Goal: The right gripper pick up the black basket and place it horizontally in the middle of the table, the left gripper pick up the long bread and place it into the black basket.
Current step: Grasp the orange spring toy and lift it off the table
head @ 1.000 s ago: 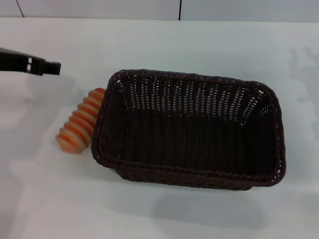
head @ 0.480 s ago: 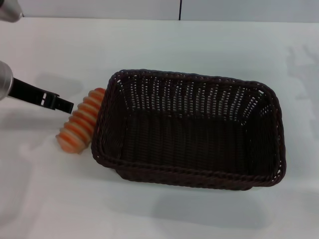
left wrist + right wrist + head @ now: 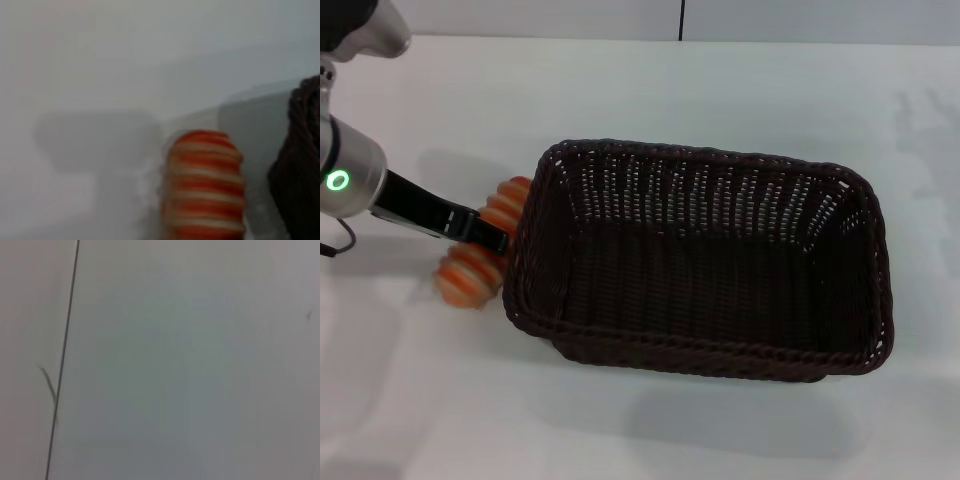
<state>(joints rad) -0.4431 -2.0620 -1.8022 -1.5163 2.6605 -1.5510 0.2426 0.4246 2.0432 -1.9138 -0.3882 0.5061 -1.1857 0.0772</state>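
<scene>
The black basket (image 3: pixel 712 154) lies lengthwise across the middle of the white table (image 3: pixel 720 80), and nothing is in it. The long bread (image 3: pixel 468 277), striped orange and cream, lies on the table against the basket's left end. My left gripper (image 3: pixel 490 237), on the arm with the green ring, reaches in from the left, and its black fingers lie across the middle of the bread. The left wrist view shows the bread (image 3: pixel 205 185) close up, beside the basket's edge (image 3: pixel 301 165). The right gripper is out of view.
The right wrist view shows only a pale surface with a thin dark seam (image 3: pixel 64 360). A wall with a dark vertical seam (image 3: pixel 681 18) runs behind the table's far edge.
My left arm has moved in from the far left, down and to the right. Its fingers went from well clear of the bread to lying over its middle. Basket and bread have not moved.
</scene>
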